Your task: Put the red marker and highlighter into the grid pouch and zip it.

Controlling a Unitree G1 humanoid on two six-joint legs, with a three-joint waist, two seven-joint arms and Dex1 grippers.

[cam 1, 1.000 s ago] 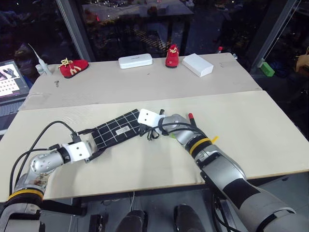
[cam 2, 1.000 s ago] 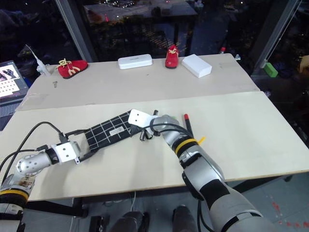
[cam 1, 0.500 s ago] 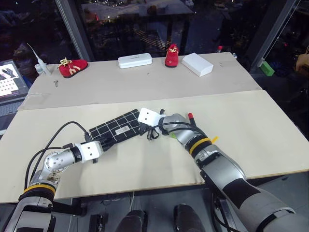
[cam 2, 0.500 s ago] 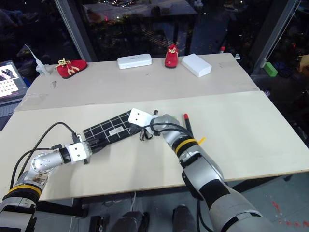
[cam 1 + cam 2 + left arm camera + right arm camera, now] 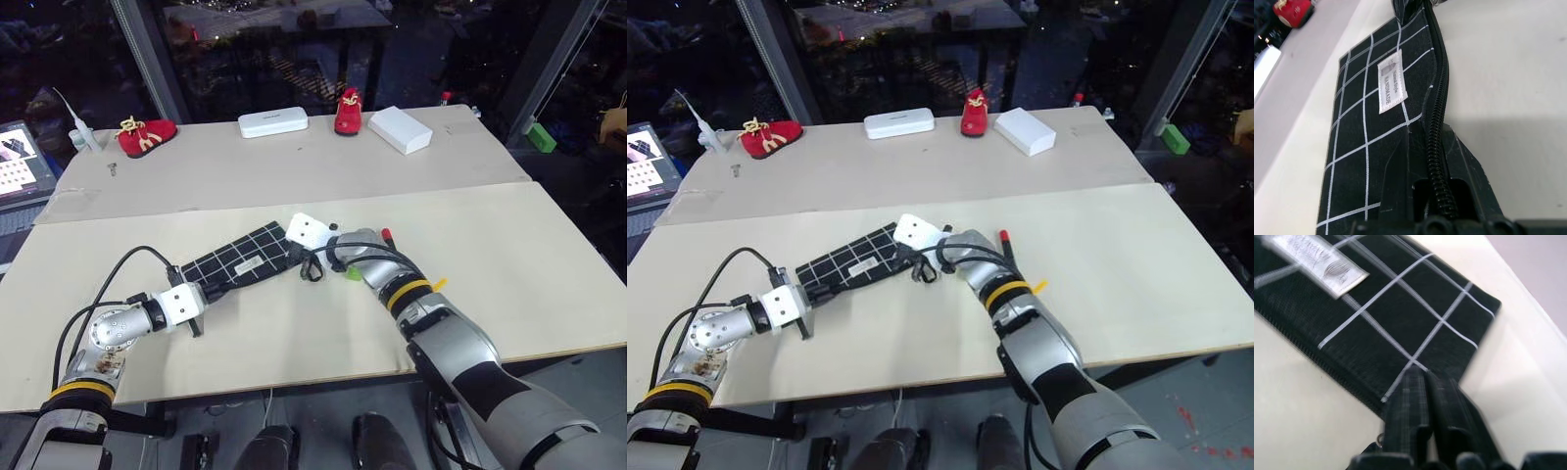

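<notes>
The left gripper [image 5: 201, 305] pinches the grid pouch's [image 5: 245, 261] near end, steadying it on the counter [image 5: 509, 264], while the right gripper's [image 5: 918, 257] jaws look nearly together at its far end.

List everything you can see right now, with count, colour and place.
grid pouch: 1, black with white lines, flat on the near table
red marker: 1, red tip showing behind the right arm
highlighter: 1, light green, on the near table by the right wrist
small shoes: 2, red, far table, one left, one middle
oblong case: 1, white, far table
box: 1, white, far table, right
laptop: 1, at the left edge
green block: 1, beyond the tables, right
left gripper: shut on the pouch's left end
right gripper: at the pouch's right end
</notes>
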